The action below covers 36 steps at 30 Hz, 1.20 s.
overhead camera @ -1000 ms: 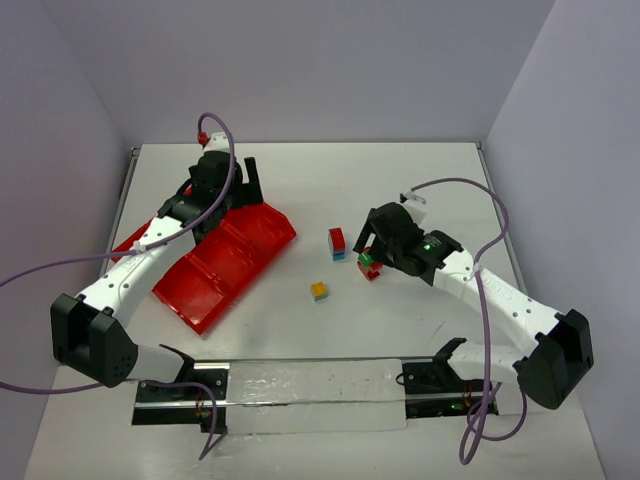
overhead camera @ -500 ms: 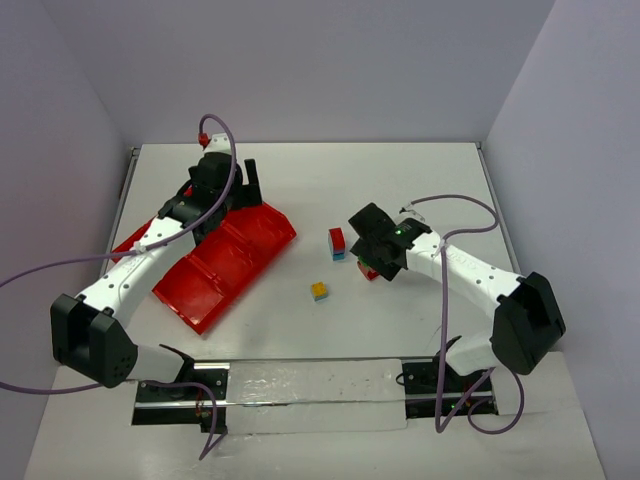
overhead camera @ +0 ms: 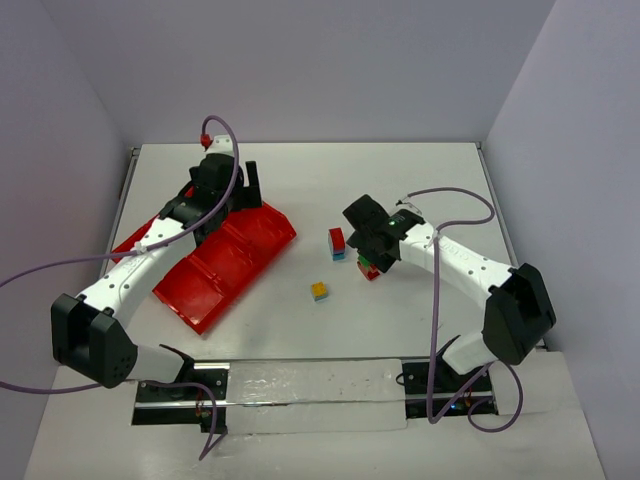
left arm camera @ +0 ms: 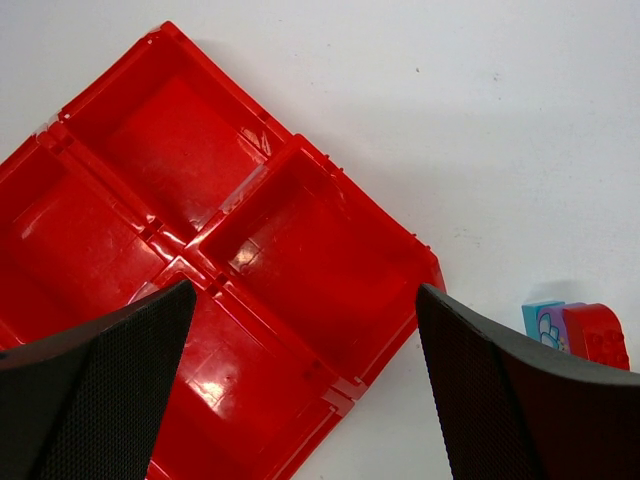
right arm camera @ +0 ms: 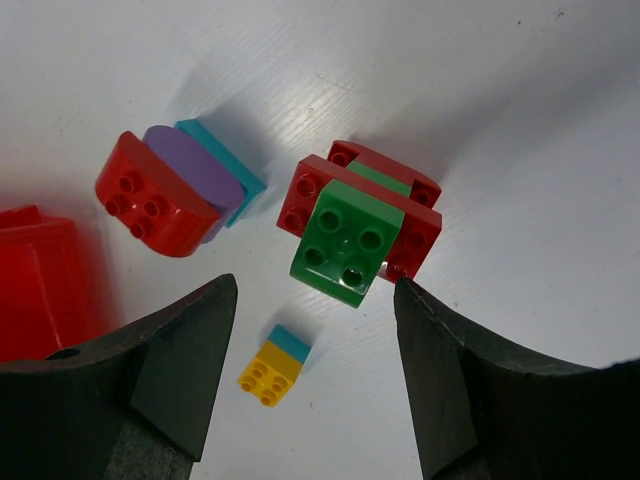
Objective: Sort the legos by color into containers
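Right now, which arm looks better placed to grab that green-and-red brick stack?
Right. The right end effector hangs open over the green-and-red stack, while the left end effector sits open over the red tray instead.

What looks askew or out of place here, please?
The red tray lies diagonal to the table's edges. Outside it sit mixed-colour bricks: a red-teal stack, a green-red stack and a yellow-teal stack.
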{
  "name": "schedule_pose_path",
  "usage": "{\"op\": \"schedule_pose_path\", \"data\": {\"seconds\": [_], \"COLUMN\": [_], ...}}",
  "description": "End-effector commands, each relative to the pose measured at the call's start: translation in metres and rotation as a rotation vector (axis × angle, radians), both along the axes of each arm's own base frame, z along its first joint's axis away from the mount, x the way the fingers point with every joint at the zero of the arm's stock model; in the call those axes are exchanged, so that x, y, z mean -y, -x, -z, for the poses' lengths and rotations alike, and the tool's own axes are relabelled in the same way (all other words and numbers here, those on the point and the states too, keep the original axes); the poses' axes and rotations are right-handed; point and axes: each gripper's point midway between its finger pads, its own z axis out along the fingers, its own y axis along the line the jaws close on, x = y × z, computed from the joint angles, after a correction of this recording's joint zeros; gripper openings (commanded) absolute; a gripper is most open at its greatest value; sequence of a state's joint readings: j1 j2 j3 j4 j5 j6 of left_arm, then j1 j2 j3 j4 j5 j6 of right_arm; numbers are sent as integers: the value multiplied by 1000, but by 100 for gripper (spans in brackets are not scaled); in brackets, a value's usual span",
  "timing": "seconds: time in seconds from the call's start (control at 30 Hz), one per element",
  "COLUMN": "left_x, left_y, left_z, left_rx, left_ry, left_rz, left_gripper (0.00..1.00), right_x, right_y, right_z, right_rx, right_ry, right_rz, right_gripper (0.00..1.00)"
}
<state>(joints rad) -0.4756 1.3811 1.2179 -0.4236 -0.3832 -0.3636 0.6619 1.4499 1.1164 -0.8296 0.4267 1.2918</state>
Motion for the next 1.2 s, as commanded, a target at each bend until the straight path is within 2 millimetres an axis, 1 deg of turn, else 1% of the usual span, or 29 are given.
{"op": "schedule_pose_path", "data": {"seconds": [0.0,0.13,0.4,0.53,0.8,0.97,1.07,1.13,1.17], "left_x": [-1,-3,-1,-3,-5,-7,-8,-8,-7], "left_y": [1,1,1,1,2,4,4,4,4], "left_z": [-8,-9,-6,-6,-5,-5,-4,-3,-3], "left_rx": [28,32,24,23,22,23,24,20,20], "left_ry": [-15,-20,-24,-35,-46,-55,-56,-58,-57], "left_rz": [2,-3,-1,-6,-13,-18,-21,-21,-21], "left_gripper": [99,99,99,99,99,99,99,99,99], "right_x": [10,10,15,13,13,16,19,22,23], "right_y": [-7,-8,-15,-19,-22,-22,-23,-23,-23], "right_z": [-3,-1,0,0,5,6,4,3,2], "right_rx": [6,3,14,12,-2,-5,-2,4,7], "right_ry": [45,46,90,100,114,133,150,163,167], "right_rz": [38,39,42,36,30,24,22,21,19], "right_gripper": [71,71,60,54,54,55,53,50,44]}}
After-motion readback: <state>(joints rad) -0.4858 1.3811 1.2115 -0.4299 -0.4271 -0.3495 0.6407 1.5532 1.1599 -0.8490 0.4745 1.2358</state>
